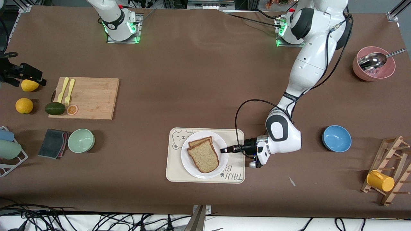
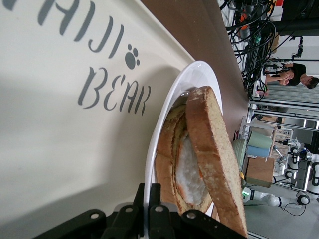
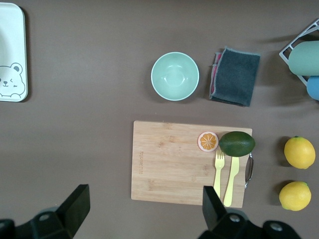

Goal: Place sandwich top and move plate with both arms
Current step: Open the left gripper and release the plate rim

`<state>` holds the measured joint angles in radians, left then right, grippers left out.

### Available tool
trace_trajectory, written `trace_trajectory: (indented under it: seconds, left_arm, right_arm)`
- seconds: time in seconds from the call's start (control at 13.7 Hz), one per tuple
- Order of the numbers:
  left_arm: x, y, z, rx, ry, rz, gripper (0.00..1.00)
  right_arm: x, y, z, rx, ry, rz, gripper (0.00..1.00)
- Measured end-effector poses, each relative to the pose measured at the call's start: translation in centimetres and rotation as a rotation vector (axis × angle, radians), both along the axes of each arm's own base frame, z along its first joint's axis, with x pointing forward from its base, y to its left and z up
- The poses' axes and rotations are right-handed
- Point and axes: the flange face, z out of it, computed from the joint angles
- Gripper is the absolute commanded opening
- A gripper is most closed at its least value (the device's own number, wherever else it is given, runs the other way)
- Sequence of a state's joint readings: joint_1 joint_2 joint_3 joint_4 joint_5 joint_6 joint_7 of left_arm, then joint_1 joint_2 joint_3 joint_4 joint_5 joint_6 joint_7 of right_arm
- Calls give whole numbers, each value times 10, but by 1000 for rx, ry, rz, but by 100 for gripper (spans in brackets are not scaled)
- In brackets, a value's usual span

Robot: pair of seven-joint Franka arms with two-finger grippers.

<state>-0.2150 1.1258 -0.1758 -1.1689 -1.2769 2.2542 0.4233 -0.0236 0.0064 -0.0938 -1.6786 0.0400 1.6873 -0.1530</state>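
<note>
The left tool is low at the rim of the plate, on the side toward the left arm's end of the desk, and its fingers are clenched on that rim. The sandwich top lies on the plate, over a darker slice with egg. The plate sits on a cream tray. The right tool hangs released, high over the cutting board.

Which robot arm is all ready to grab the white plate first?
Left. The left gripper already has its fingers around the rim of the round white plate, while the right gripper hangs open over the bamboo cutting board.
</note>
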Motion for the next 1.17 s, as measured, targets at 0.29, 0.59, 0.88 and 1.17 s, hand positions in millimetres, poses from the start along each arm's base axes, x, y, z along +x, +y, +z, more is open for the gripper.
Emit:
trace_trajectory:
  seconds: [0.29,0.59,0.88,1.17]
  left_arm:
    - [1,3,0,2,1,4,0]
    - [1,3,-2,3,3,5,8]
    - [1,3,-1,3,2,5,56]
    - [3,5,0,-15,10,25,96]
  right_arm:
    - [0,0,0,0,0,0,100]
    - [0,0,0,0,0,0,100]
    - [0,0,0,0,0,0,100]
    - [0,0,0,0,0,0,100]
